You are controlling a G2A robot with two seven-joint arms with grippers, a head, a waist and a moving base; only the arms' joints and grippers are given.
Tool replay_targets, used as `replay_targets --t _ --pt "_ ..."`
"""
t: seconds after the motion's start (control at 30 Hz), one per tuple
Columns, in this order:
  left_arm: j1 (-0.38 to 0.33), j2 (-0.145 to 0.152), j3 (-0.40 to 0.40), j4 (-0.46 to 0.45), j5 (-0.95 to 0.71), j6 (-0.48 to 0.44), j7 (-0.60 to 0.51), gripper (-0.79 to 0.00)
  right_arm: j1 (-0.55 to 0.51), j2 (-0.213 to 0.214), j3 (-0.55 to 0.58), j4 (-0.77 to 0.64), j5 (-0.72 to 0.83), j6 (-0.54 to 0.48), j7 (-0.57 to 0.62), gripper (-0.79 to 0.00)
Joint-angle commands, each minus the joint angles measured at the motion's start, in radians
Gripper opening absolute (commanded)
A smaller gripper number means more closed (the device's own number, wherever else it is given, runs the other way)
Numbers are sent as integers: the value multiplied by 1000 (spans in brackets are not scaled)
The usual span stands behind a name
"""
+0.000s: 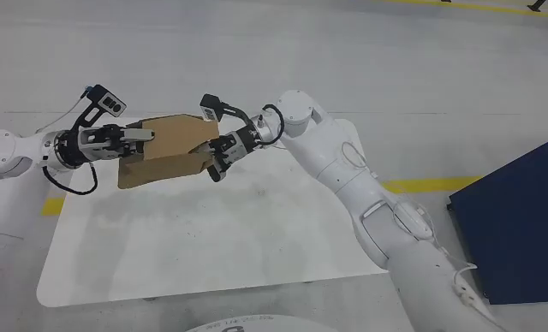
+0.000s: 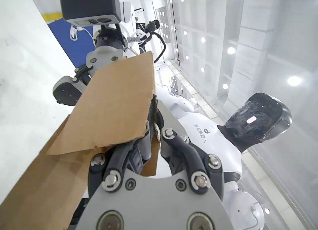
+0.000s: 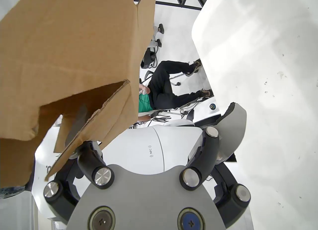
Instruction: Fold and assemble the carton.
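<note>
Half-opened carton (image 1: 167, 151) held at one end over the desk's (image 1: 214, 238) far left corner.
The left pincer (image 1: 144, 137) pinches the carton's end wall and should probably stay the firm anchor. The right pincer (image 1: 212, 159) is spread, one finger against a loose flap. Push that flap in along its crease, slowly, without twisting.

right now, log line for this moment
carton: held up, flaps open | left hand: shut on carton | right hand: open at carton
</note>
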Motion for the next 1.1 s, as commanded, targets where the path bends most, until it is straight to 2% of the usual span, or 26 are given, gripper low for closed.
replay_targets --t 0.0,0.37,0.63,0.87,1.07 --pt "-1 -1 3 -7 19 -1 6 -785 4 -2 0 4 3 10 -8 0" --pt "5 -3 -16 -2 49 -14 46 -785 14 -17 -20 18 -4 17 -12 0" --pt "9 -5 -20 2 69 -16 56 -785 3 -11 -1 13 0 -14 26 0" --pt "8 -5 -26 7 147 -39 128 -785 -10 -5 2 -12 -23 -3 40 0" --pt "24 -3 -32 -25 228 -61 205 -785 -7 -8 -4 -17 -33 12 28 0"
